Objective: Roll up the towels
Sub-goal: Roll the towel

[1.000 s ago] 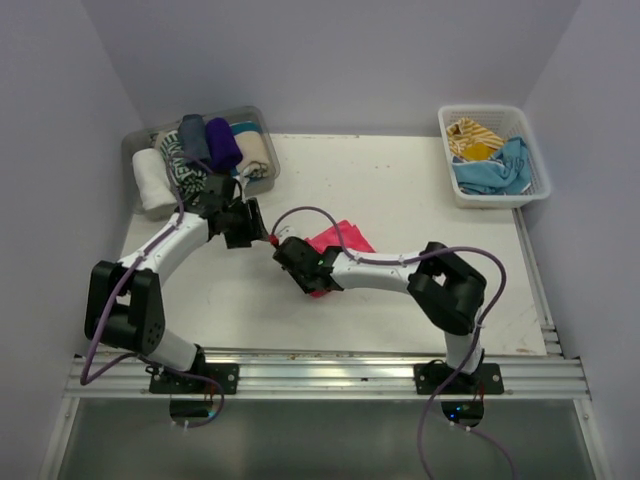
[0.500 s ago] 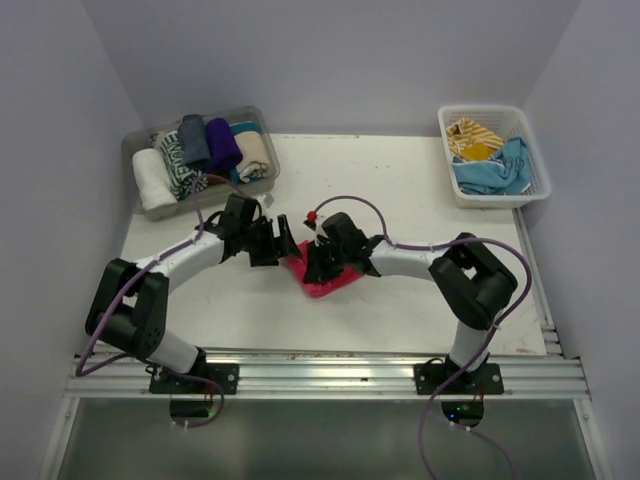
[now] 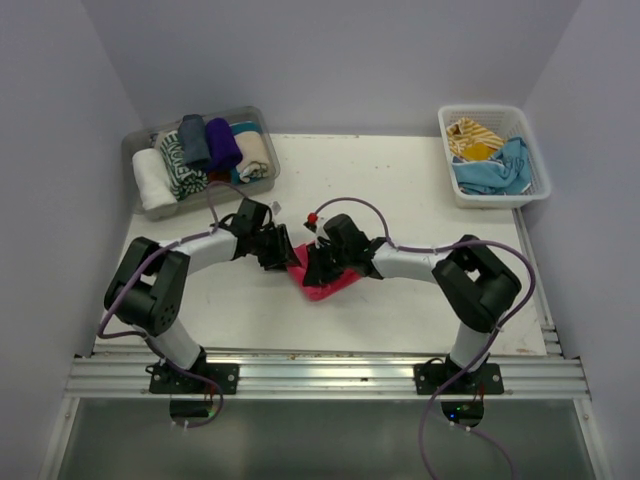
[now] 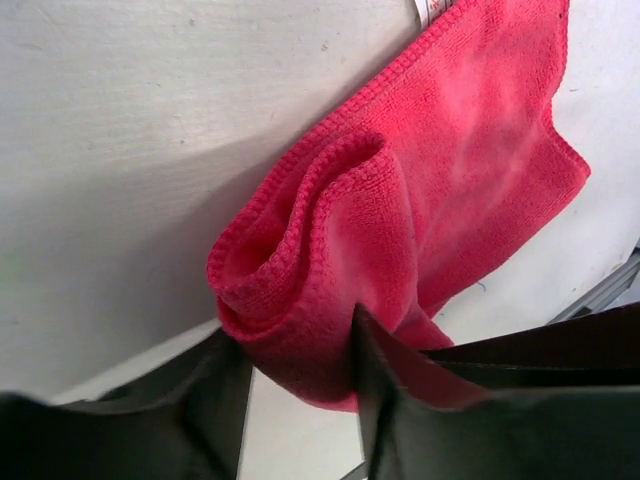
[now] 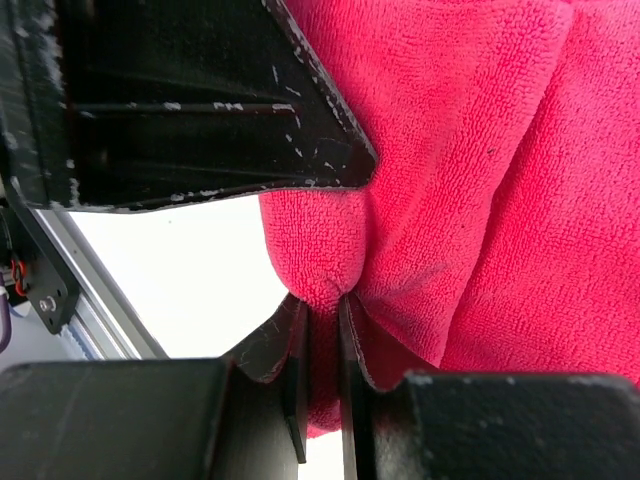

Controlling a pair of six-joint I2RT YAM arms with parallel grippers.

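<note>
Mid-table, left gripper [image 3: 288, 255] closes on and right gripper [image 3: 314, 268] clamps 1 partly rolled pink towel [image 3: 326, 286].

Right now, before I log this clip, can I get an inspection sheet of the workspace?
surface: white table, lightly scuffed.
job's things: pink towel at centre, one end rolled; rolled towels in clear tray; loose towels in white basket.
clutter: nothing seen.
grippers: left gripper, jaws closing on the rolled end; right gripper, jaws pinching a fold.
cables: purple cables looping at both sides; right one arches above the towel.
surroundings: pale walls, metal rail at near edge.
</note>
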